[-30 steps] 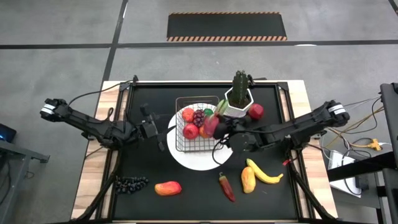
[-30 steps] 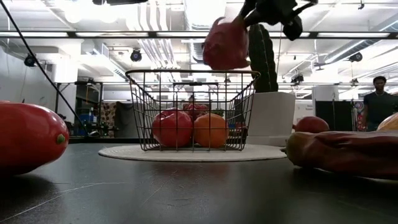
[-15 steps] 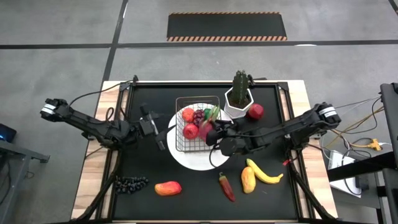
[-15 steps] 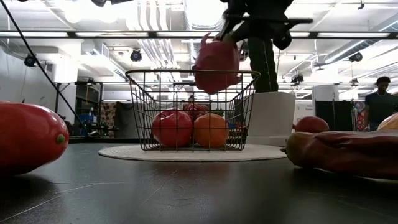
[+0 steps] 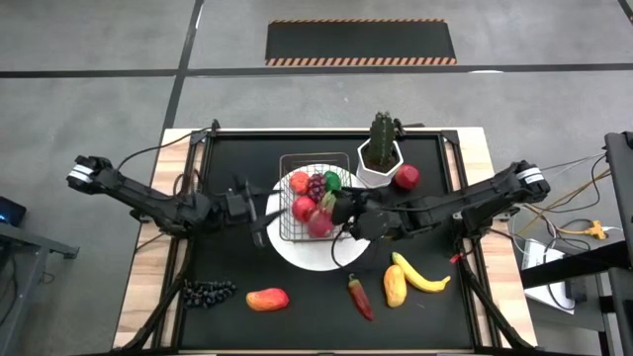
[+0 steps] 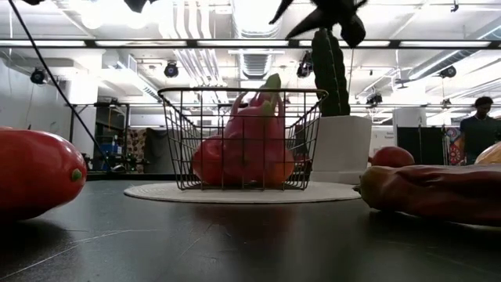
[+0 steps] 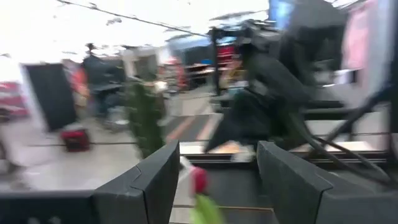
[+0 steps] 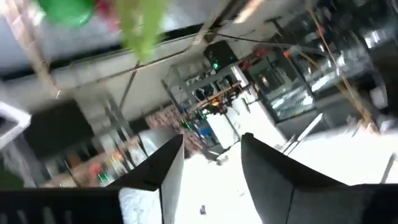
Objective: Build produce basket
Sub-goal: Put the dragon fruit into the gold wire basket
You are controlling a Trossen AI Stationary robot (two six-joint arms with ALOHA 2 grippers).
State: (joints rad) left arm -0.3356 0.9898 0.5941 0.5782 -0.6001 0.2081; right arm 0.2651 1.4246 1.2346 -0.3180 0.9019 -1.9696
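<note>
Two arms over the black tabletop (image 5: 237, 272). The basket (image 5: 315, 198) sits on the round white plate (image 5: 309, 249) at centre, holding red apples (image 5: 302, 182), grapes (image 5: 316, 185), a green piece (image 5: 332, 181) and the pink dragonfruit (image 5: 320, 220), which lies at the basket's right-front side; low view shows it inside the wire walls, green tip poking above the rim. Right end effector (image 5: 346, 211) hangs just right of the basket, fingers (image 8: 152, 171) parted with nothing between them, clear of the dragonfruit. Left end effector (image 5: 259, 214) sits just left of the basket at the plate's edge, fingers (image 7: 146, 183) apart, empty. Loose produce along the front of the tabletop: dark grapes (image 5: 206, 292), mango (image 5: 267, 299), red chili (image 5: 360, 297), an orange-yellow piece (image 5: 395, 285), banana (image 5: 422, 277). One more red apple (image 5: 406, 177) lies beside the cactus pot (image 5: 380, 158), behind and right of the basket. A person (image 6: 478, 125) stands far back in the room.
</note>
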